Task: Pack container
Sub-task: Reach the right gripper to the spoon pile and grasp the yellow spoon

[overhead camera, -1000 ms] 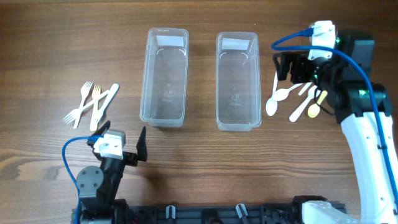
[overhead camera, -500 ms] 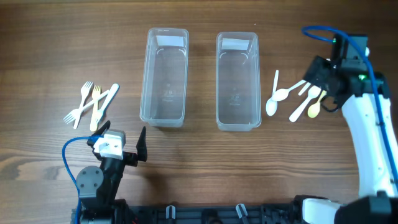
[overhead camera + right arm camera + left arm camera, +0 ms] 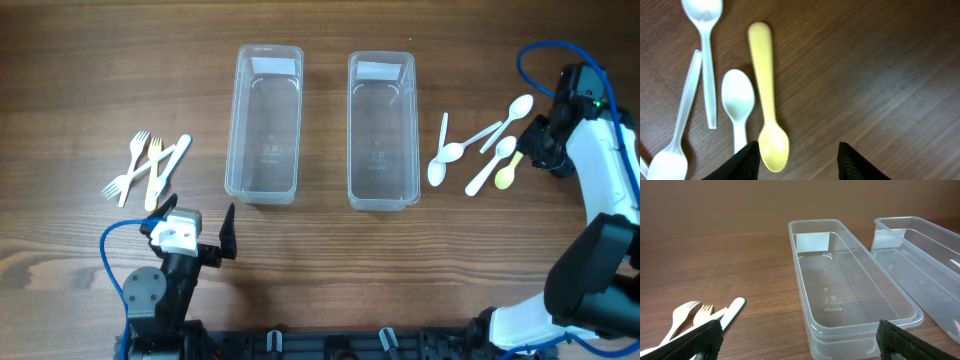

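Observation:
Two clear empty containers stand side by side, the left one (image 3: pixel 232 120) (image 3: pixel 806 300) and the right one (image 3: pixel 351 125) (image 3: pixel 920 275). Several plastic forks (image 3: pixel 140 166) (image 3: pixel 689 314) lie left of them. Several spoons lie to their right, among them a white spoon (image 3: pixel 438 164) and a yellow spoon (image 3: pixel 506 173) (image 3: pixel 765 85). My right gripper (image 3: pixel 545 148) (image 3: pixel 799 161) hovers just right of the spoons, open, nothing between its fingers, the yellow spoon's bowl beside its left finger. My left gripper (image 3: pixel 192 240) (image 3: pixel 800 345) stands open before the left container, empty.
Two more white spoons (image 3: pixel 705 45) (image 3: pixel 737 105) lie beside the yellow one. The right arm's blue cable (image 3: pixel 545 60) loops above the table's right edge. Bare wood surrounds the containers.
My right arm has swung from over the spoons to their right side, and its jaws have narrowed. A white spoon that it covered now shows. The left arm has not moved.

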Available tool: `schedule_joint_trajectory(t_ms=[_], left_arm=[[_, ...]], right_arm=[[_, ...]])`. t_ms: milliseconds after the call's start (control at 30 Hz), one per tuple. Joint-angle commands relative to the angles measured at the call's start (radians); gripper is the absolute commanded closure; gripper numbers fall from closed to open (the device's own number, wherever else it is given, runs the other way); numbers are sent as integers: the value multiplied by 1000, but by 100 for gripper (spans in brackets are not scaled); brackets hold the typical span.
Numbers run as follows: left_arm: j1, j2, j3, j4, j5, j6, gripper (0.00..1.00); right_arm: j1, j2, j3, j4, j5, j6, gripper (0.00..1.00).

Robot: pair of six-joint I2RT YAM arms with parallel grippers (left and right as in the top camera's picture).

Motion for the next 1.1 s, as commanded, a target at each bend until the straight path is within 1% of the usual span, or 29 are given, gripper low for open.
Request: schedule_joint_trajectory(t_ms=[0,200,400,533,567,667,700,733,767,800,833,967,1067], left_arm=[[-6,-7,-8,6,5,19,0],[-6,-7,-8,6,5,19,0],[-6,-7,-8,6,5,19,0],[-6,-7,-8,6,5,19,0],[-6,-7,-8,6,5,19,0],[-6,-7,-8,6,5,19,0],[-6,-7,-8,6,5,19,0],[-6,-7,-8,6,5,19,0],[-6,-7,-8,6,5,19,0],[-6,-7,-8,6,5,19,0],[-6,-7,-8,6,5,19,0],[-6,-7,-8,6,5,19,0],[-6,-7,-8,6,5,19,0]], right_arm=[[0,52,15,14,-40,-26,49],[0,114,14,41,-58,-50,49],[0,204,14,57,-77,-71,51],[0,278,14,81,-108,-89,49],[0,287,14,88,-123,-98,47],[1,306,14,101,-135,-98,46],[1,307,14,101,-137,-99,50],[1,307,14,101,-137,-99,63],[1,307,14,100,-137,-98,82],[1,307,14,99,-137,-98,93],[1,307,14,95,-137,-98,96],[0,293,15,64,-134,-98,96],[0,221,17,24,-83,-69,96]])
